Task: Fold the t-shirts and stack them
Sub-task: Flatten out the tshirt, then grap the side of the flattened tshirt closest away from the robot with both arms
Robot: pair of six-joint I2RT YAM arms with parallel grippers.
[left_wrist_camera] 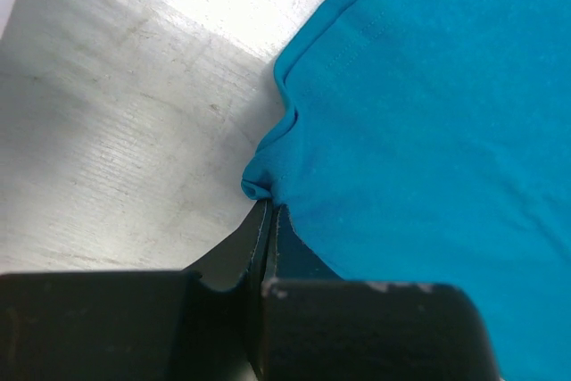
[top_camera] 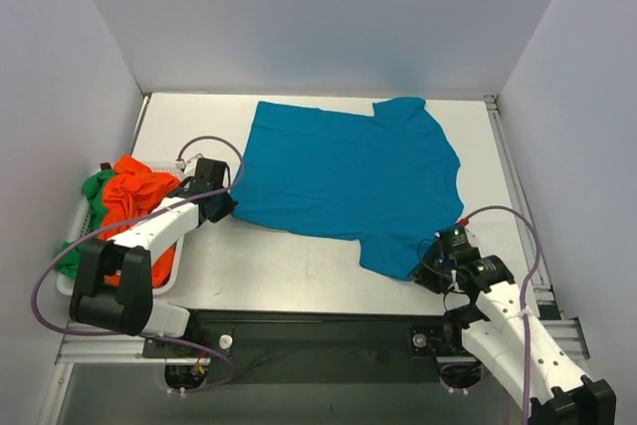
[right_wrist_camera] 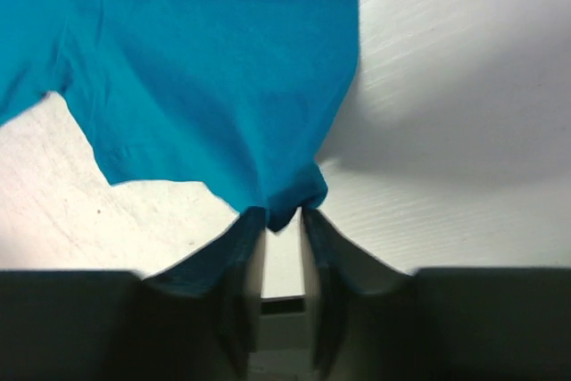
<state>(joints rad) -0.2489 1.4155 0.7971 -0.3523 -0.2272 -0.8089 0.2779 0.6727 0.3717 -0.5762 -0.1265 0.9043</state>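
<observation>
A teal-blue t-shirt (top_camera: 348, 171) lies spread flat across the table, neck toward the right. My left gripper (top_camera: 225, 206) is at its left edge, shut on a small pinched fold of the teal cloth (left_wrist_camera: 428, 113) at the fingertips (left_wrist_camera: 268, 210). My right gripper (top_camera: 432, 268) is at the shirt's near right corner, jaws a narrow gap apart, with the tip of the teal cloth (right_wrist_camera: 196, 69) hanging between the fingertips (right_wrist_camera: 284, 216). An orange t-shirt (top_camera: 139, 196) and a green one (top_camera: 95, 191) lie crumpled in the basket at the left.
The white plastic basket (top_camera: 169, 271) stands at the table's left edge, beside the left arm. White walls close in the table on the left, back and right. Purple cables loop over both arms.
</observation>
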